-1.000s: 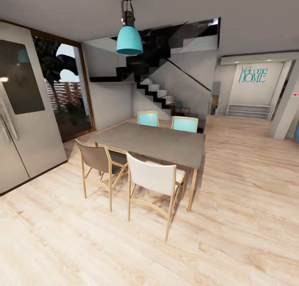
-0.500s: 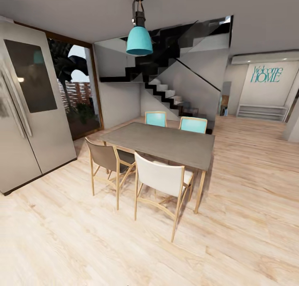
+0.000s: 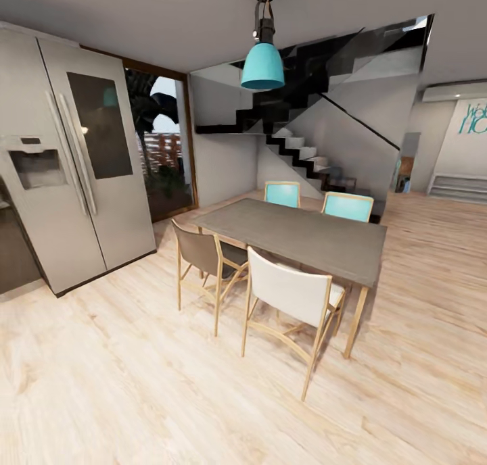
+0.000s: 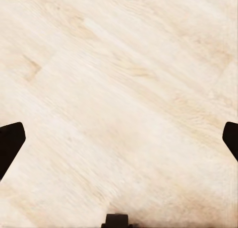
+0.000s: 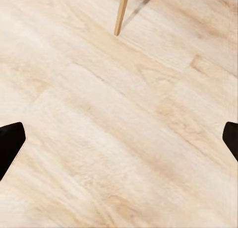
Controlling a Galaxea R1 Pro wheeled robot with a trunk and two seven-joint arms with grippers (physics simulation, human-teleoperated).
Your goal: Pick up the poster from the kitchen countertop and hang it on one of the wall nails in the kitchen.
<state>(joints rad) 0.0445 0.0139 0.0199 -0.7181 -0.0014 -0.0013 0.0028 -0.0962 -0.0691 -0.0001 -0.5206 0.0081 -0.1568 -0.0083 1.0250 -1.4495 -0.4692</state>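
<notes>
Nowhere among the visible things could the poster or the kitchen countertop be made out, so their position could not be told. At the left edge of the head view, beside the refrigerator (image 3: 81,161), a dark grey patch was cut off by the frame and could not be identified. The refrigerator, a tall grey double-door unit with a dark panel on one door and a dispenser recess on the other, was seen standing on the pale wood floor (image 3: 135,384).

Well apart from it, a grey dining table (image 3: 304,238) was seen with four chairs drawn up: a brown chair (image 3: 203,255) and a white chair (image 3: 291,296) on the near side, and two turquoise chairs (image 3: 282,194) on the far side, their seats hidden behind the tabletop. A turquoise pendant lamp (image 3: 262,66) was hung above the table, its mount cut off by the top edge. Behind it a dark staircase (image 3: 318,134) was seen, and to its left a glass door (image 3: 159,147) with plants dimly visible outside. At the right edge, turquoise wall lettering (image 3: 473,117) was clipped and unreadable.

In the left wrist view, the left gripper (image 4: 119,143) was seen spread wide, its dark fingertips (image 4: 10,143) barely entering at opposite borders, with nothing held and only floor planks between them. In the right wrist view, the right gripper (image 5: 119,143) was likewise spread wide and empty above the floor, with one wooden leg (image 5: 121,12) cut off by the frame, its owner not determinable.
</notes>
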